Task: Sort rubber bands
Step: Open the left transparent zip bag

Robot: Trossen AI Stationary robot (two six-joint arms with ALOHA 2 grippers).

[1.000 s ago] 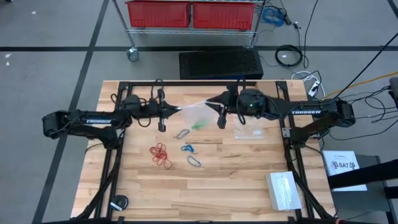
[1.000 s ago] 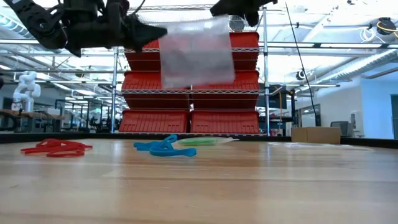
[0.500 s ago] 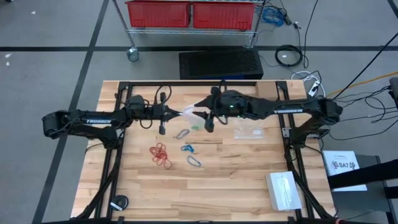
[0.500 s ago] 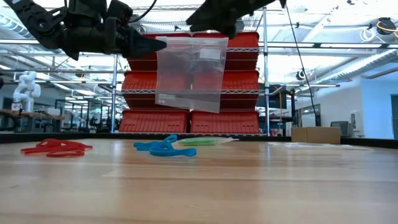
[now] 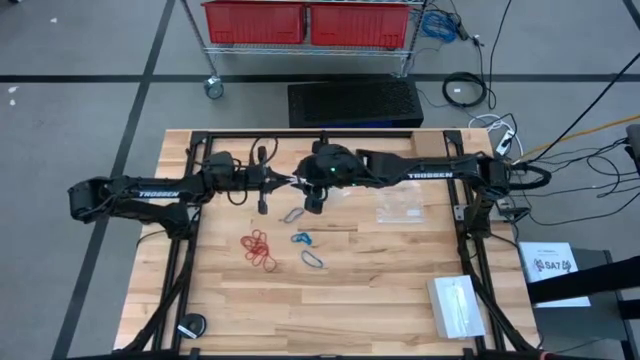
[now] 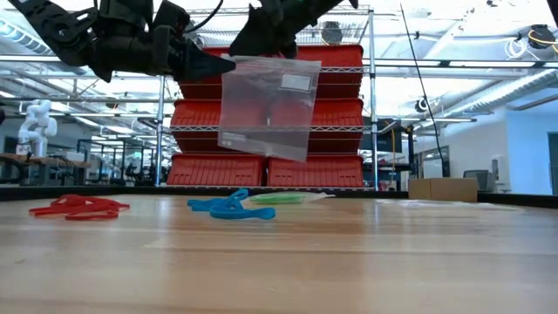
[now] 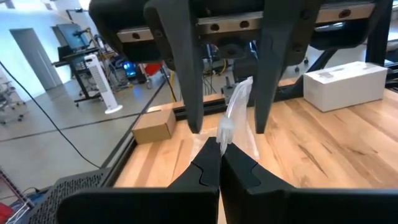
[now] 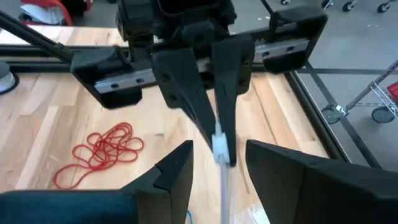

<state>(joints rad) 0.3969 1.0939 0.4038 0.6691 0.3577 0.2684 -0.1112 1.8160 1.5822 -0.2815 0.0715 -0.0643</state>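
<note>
R fingers (image 8: 217, 168) moved in, apart astride bag (image 6: 266, 109); L fingers (image 7: 219, 171) pinch bag.

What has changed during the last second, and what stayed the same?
The right gripper moved across toward the left gripper and now straddles, with open fingers, the top of the clear bag. The bag hangs lower. The left gripper stayed shut on the bag; the red, blue and green rubber bands stayed put.
</note>
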